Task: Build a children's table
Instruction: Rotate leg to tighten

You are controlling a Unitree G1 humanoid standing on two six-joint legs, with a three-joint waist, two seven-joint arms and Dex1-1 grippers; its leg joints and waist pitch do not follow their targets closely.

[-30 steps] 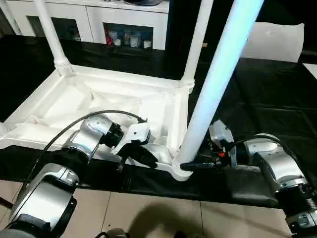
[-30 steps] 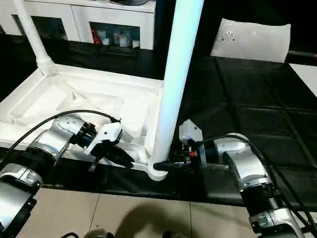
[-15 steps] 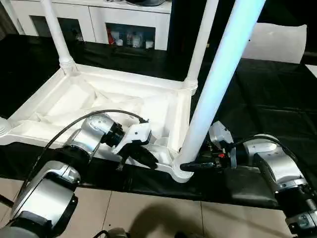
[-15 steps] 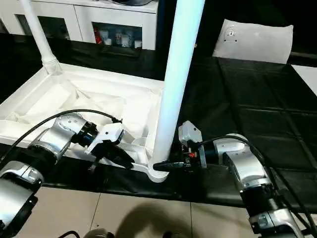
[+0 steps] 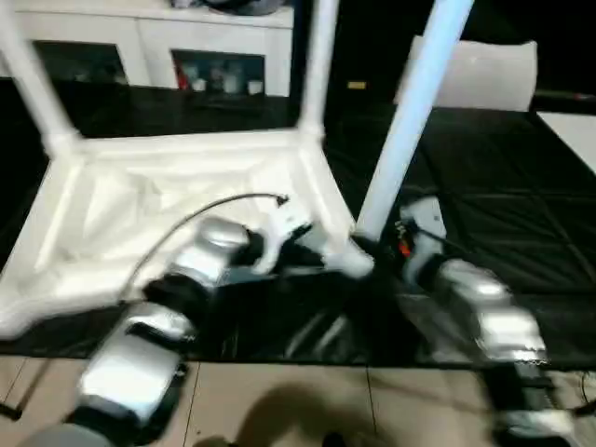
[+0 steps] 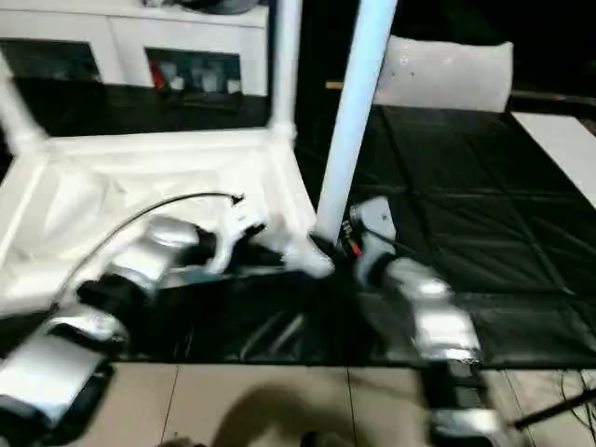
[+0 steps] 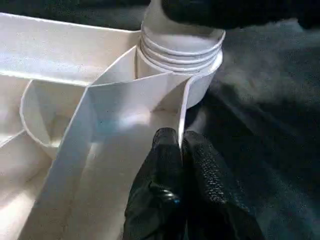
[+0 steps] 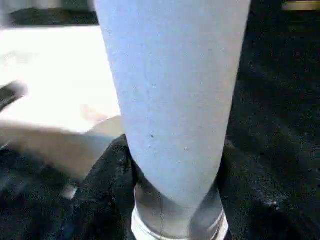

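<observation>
The children's table lies upside down: its white ribbed tabletop point(image 5: 140, 200) rests on a black cover, with legs standing in the far sockets point(image 5: 315, 65). A long white leg point(image 5: 410, 112) stands in the near right corner socket point(image 7: 180, 50). My right gripper point(image 8: 170, 175) is shut on this leg just above the socket, one black finger point(image 8: 107, 170) on each side. My left gripper point(image 7: 181, 150) is shut on the thin rim wall of the tabletop right beside that socket. In the head views both grippers meet at this corner point(image 5: 349, 256).
White glass-door cabinets point(image 5: 140, 37) line the back. A flat white sheet point(image 5: 484, 70) lies at the back right on the black cover point(image 5: 484, 168). Tiled floor point(image 5: 279, 400) runs along the front edge. A black cable point(image 5: 205, 214) arcs over my left forearm.
The arms and table have swung and blurred in the head views, so the grippers are turning the table. Both grippers keep their holds at the near corner, left on the rim and right on the leg.
</observation>
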